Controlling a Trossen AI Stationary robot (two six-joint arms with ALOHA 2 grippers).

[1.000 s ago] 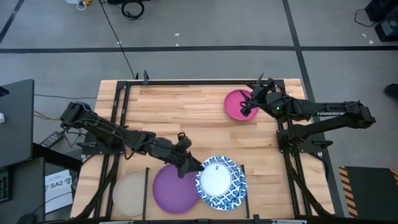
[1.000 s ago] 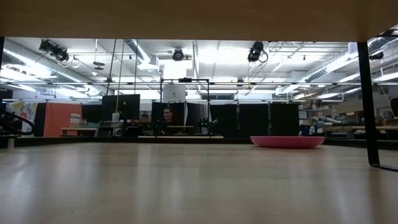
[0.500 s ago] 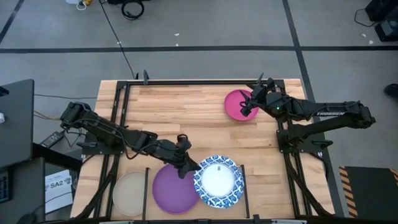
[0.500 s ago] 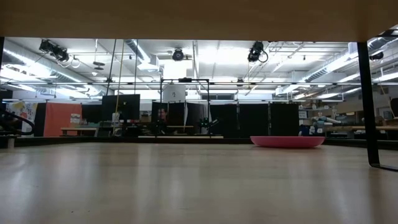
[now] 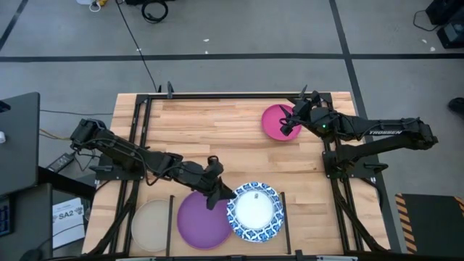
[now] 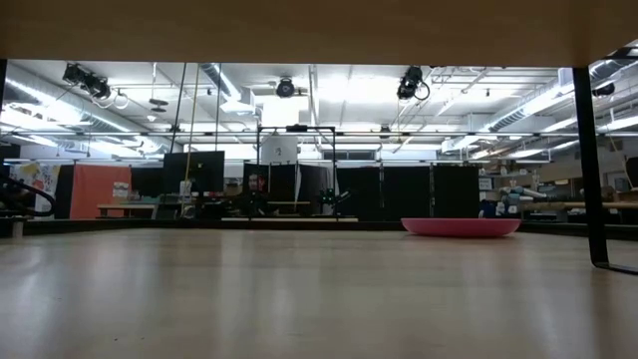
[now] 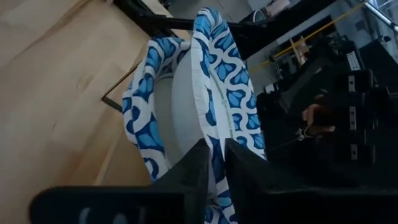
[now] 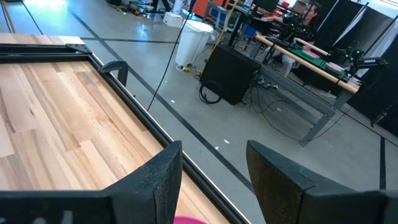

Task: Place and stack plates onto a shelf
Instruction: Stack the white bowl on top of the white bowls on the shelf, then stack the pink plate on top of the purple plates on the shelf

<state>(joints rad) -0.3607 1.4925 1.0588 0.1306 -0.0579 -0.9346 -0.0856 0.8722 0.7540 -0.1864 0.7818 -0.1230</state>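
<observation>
At the near edge, the shelf has bays set off by thin black bars. In them lie a pale beige plate, a purple plate and two blue-rimmed plates, one over the other. My left gripper is shut on the upper blue-rimmed plate at its left rim. The lower one lies just under it. At the far right a magenta plate rests flat on the wood, also in the low view. My right gripper hovers open over it. My left gripper pinches the upper blue-rimmed plate's patterned rim between its two fingers, on the side facing the purple plate. The fingers come from the table's left, nearly level and slanting slightly down. The held rim stands apart from the lower plate, and the two plates close up at the opposite side.
Black frame bars run along the table's left, far and right sides, and one upright shows at the right of the low view. Bare wood stretches across the table's middle. Beyond the table are workbenches and equipment.
The two blue-rimmed plates already lay nearly one over the other a second ago. They still lie that way. My left gripper has stayed at their left rim.
</observation>
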